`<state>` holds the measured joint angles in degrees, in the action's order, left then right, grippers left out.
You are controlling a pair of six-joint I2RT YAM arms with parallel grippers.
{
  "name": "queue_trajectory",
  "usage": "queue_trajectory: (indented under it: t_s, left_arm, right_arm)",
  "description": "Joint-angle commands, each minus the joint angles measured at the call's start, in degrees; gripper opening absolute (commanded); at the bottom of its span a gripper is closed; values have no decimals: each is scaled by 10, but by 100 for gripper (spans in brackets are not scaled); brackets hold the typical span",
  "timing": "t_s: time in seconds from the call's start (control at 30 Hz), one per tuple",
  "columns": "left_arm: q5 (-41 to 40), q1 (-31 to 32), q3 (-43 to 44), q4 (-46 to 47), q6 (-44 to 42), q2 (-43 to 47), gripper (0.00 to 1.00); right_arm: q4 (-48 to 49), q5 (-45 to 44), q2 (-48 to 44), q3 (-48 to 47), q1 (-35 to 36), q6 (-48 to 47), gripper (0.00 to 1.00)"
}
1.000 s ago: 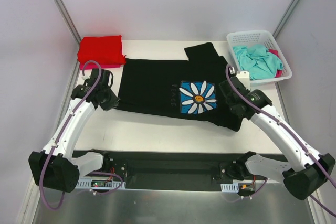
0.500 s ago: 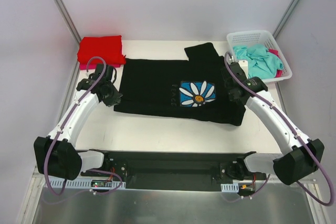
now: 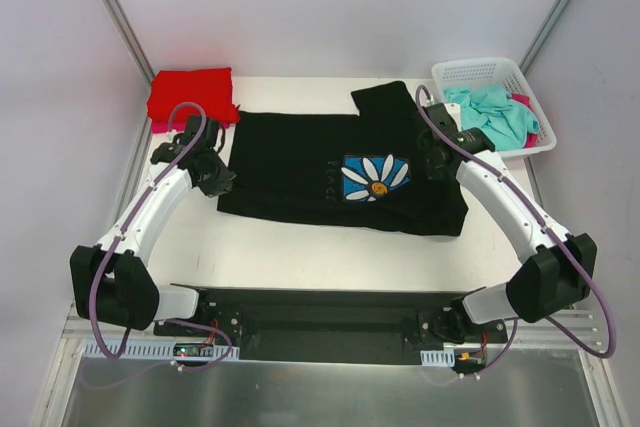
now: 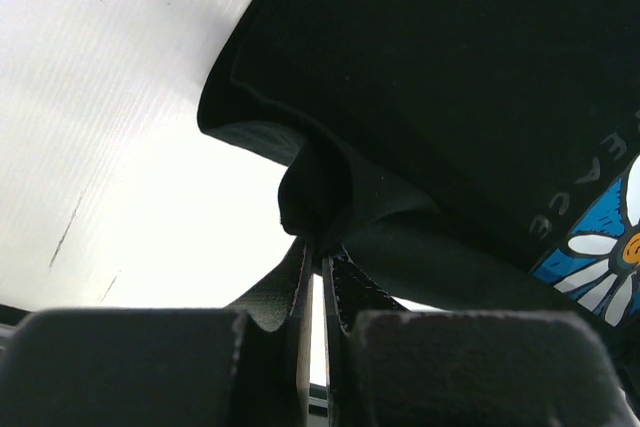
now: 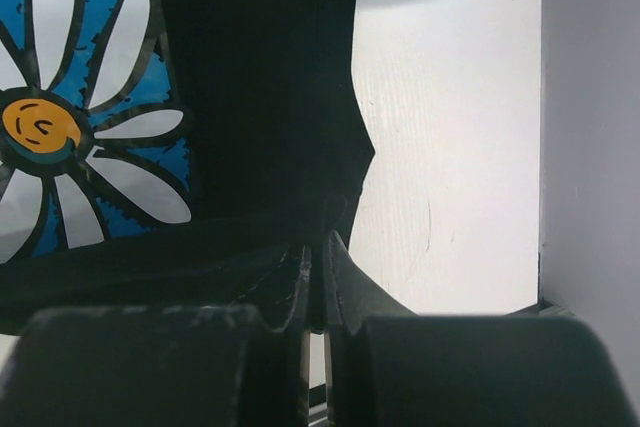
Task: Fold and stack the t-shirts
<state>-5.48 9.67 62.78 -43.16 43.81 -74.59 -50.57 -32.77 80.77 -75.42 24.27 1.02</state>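
Mid-table, between the two arms: black t-shirt [image 3: 300, 162] lies spread, daisy print [image 3: 377, 177] up, long axis running from the table's [image 3: 300, 247] left edge to its right edge.

Left gripper [image 3: 220, 179] is pinched on a bunched fold at the shirt's left end. Right gripper [image 3: 430, 159] is pinched on the black edge at the right end, just beside the daisy. Each arm has its own end, and the cloth spans the gap between them.

Judgement: the fold in hand runs along that long axis, so both pinches would need to travel together toward the far edge or the crease skews.

Far left corner: red tee [image 3: 192, 94], folded, with a pink edge [image 3: 205, 125] showing beneath. Far right corner: white basket [image 3: 480, 69] holding the teal tee [image 3: 490, 115] and a pink tee [image 3: 523, 101], not yet folded.
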Motion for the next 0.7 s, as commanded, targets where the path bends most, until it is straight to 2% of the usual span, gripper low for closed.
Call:
queue_trajectory:
  t_s: [0.0,0.67]
  left_arm:
    - [-16,-2,23,7,-12,-13,0]
    - [-23,-2,45,19,-10,-62,0]
  right_arm:
    - [14,4,15,-37,-3,-8,1]
    - [36,3,85,-70,-20,-21,1]
